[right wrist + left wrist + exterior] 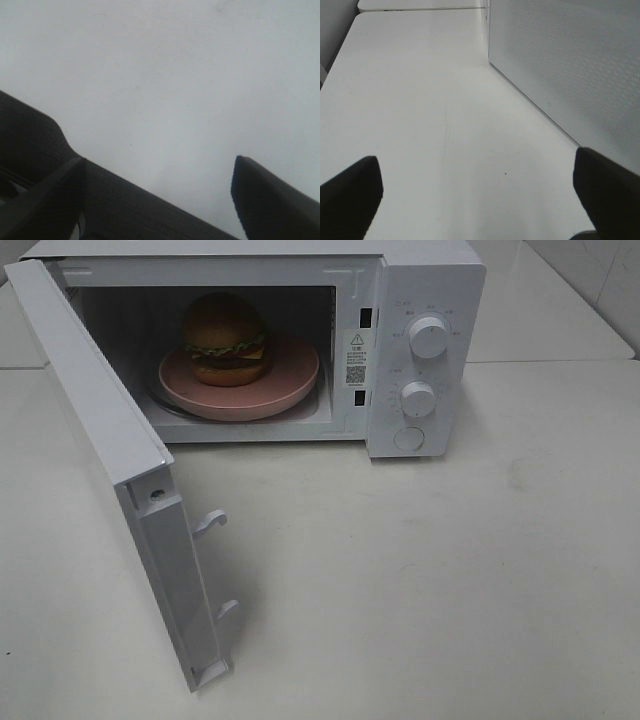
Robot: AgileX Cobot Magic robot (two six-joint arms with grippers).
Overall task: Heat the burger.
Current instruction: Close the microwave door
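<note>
The burger [224, 338], with its brown domed bun, green lettuce and dark patty, sits on a round pink plate [290, 380] inside the white microwave [425, 300]. The microwave door [110, 440] hangs wide open toward the front left. Neither arm shows in the exterior high view. In the left wrist view my left gripper [477, 185] is open over the bare white table, its dark fingertips [350, 192] far apart, with the door's perforated outer face [570, 65] beside it. My right gripper [165, 180] is open above plain white tabletop, holding nothing.
The microwave stands at the back of a white table [420, 580]. Two knobs [428, 337] and a round button [409, 438] are on its right panel. Door latch hooks [212, 523] stick out from the open door's edge.
</note>
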